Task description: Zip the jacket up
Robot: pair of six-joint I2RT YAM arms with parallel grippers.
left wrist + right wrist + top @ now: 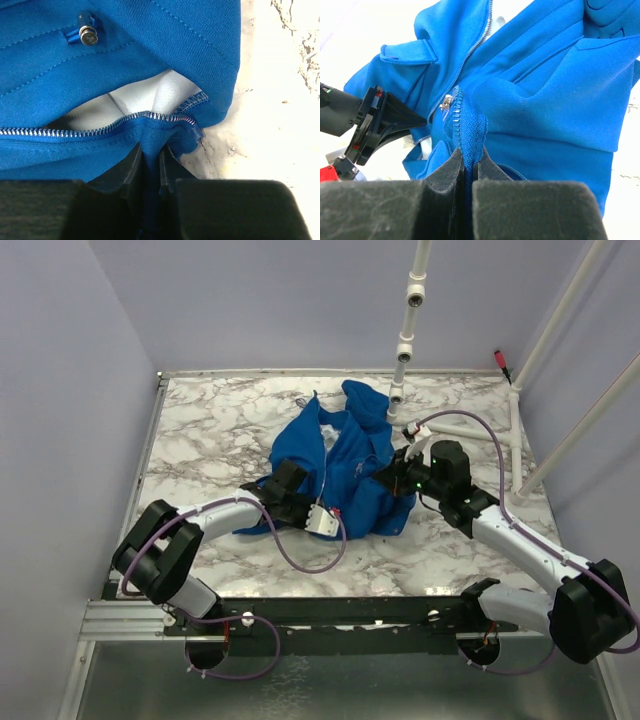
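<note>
1. A blue jacket (345, 455) lies crumpled near the middle of a marble counter (210, 430), between the two arms.
2. From above, the left gripper (288, 485) is down on the jacket's left side. The right gripper (397, 478) is raised over its right side.
3. In the left wrist view, the left gripper's fingers are close together, pinching a fold of blue cloth.
4. This pinch is just below the zipper (75, 132). The silver teeth run from the left edge of that view to a point above the fingers, ending near the hem corner.
5. Above the teeth the cloth gapes, and pale lining (150, 95) shows through.
6. A metal-tipped cord end (88, 34) lies on the blue cloth at the upper left of that view.
7. In the right wrist view, the right gripper is clamped on the blue zipper edge, which stands up out of the fingers.
8. A metal slider (447, 102) sits at the top of that pinched edge. A line of teeth runs up from it toward the top of the view.
9. The rest of the jacket spreads behind and to the left of the right gripper.
</note>
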